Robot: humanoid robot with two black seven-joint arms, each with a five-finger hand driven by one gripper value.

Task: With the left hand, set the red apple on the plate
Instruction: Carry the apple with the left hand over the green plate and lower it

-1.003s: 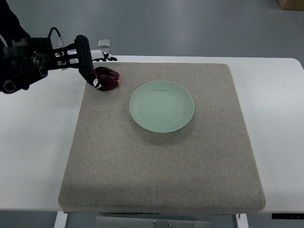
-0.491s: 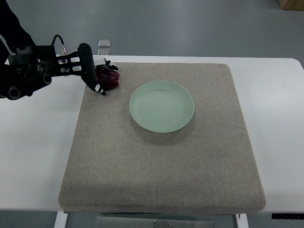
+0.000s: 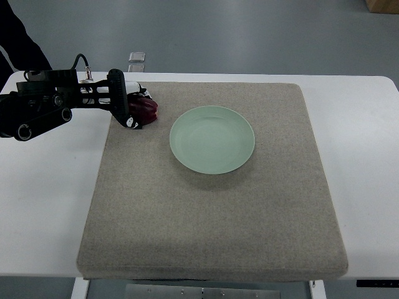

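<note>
We read this as the grasping step: the apple is not yet on its way to the plate.

The left hand (image 3: 128, 106) comes in from the left edge along the far side of the table (image 3: 43, 187), its black arm stretched out over the white top. The fingers (image 3: 120, 99) curl down over the left face of the red apple (image 3: 145, 110), one dark digit reaching to the mat in front of the fruit, with pale tips showing at the far side. They look wrapped around the apple, though from this steep angle we cannot be sure the grip is firm, or whether the apple is already clear of the mat or sitting on it.

The apple lies at the far left corner of the grey mat (image 3: 212, 212), dark red, mostly hidden by the hand on its left. The pale green plate (image 3: 212, 139) sits right of it and slightly nearer, apart from it, bare mat between the two. Nothing lies on the plate.

The right hand does not show.

Next move, as we judge it: confirm the clamp, lift the apple clear of the mat, carry it rightward and a little nearer until it is over the plate's centre, lower, then release. A round fruit may roll if let go off-centre or from height.
</note>
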